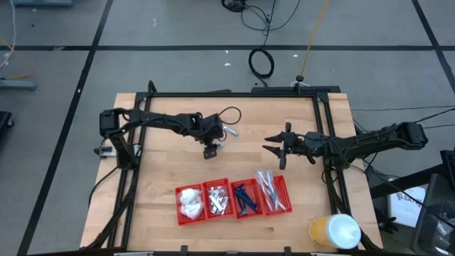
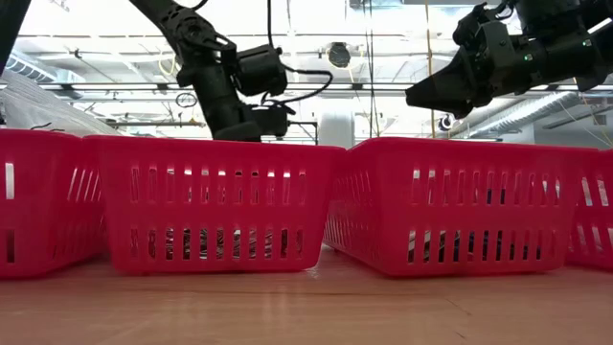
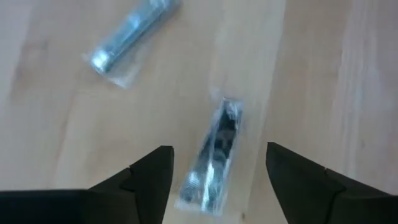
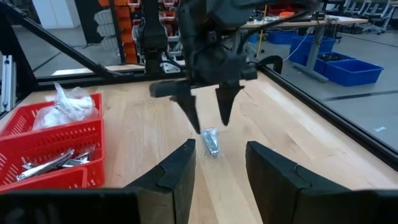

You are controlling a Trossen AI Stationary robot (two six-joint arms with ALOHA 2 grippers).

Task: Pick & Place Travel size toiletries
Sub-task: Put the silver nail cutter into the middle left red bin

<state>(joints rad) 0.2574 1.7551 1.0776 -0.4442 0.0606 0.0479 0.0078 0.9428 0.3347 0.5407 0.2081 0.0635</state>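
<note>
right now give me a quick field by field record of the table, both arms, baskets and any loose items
left end effector: open, fingers pointing down above a clear-wrapped packet lying on the table
second loose packet: lying on the wood nearby, apart from the first
right end effector: raised over the table's right side, holding nothing visible
baskets: four red ones in a row at the front
basket contents: white packets, silvery sachets, dark blue sticks, pale wrapped sticks
off-task item: yellow cup with white lid, front right corner
</note>
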